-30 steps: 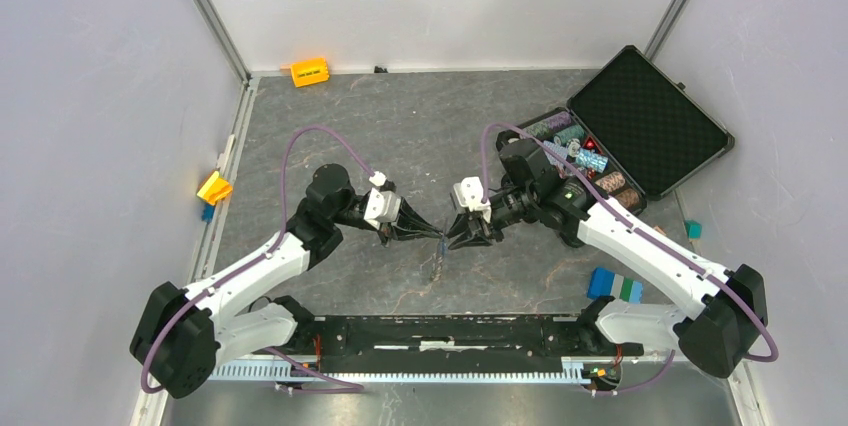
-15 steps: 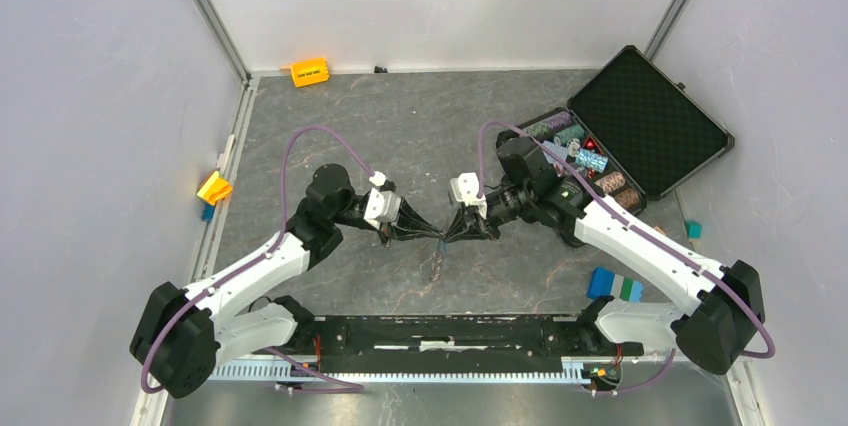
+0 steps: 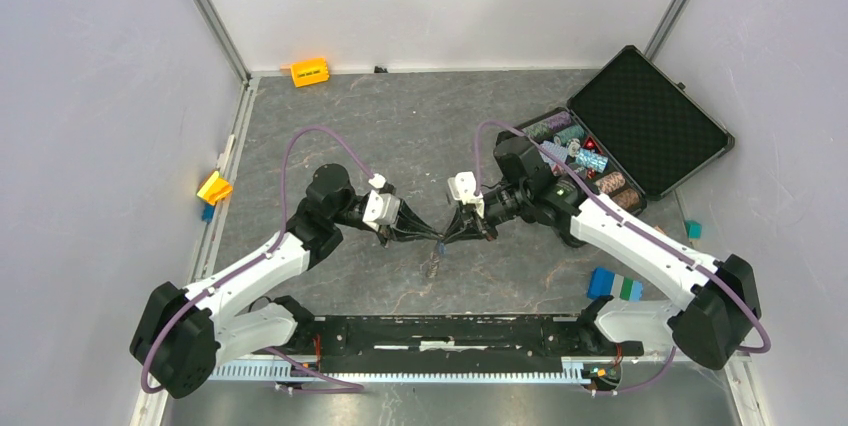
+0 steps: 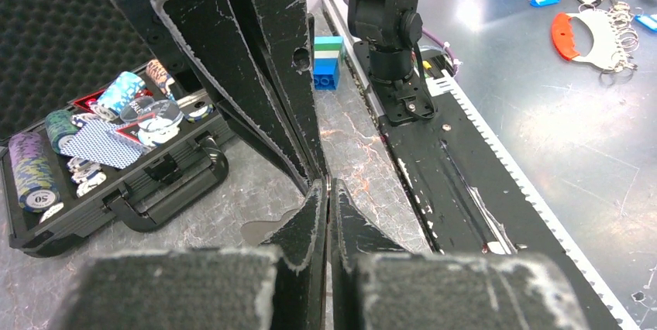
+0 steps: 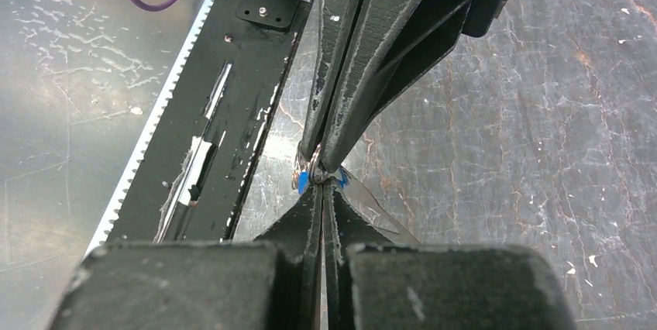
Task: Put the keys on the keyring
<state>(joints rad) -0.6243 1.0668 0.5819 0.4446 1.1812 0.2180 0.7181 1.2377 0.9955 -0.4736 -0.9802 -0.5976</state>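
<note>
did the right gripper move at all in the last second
Yes, slightly: the right gripper has drifted left and farther from the black base rail, tips still meeting the left gripper.

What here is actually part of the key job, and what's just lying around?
In use: keys, pinched between left gripper and right gripper.
Lying about: chip case, orange block, yellow block, blue-green block.

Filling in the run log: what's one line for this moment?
left gripper: shut | right gripper: shut | tips meeting over table | keys just below tips
</note>
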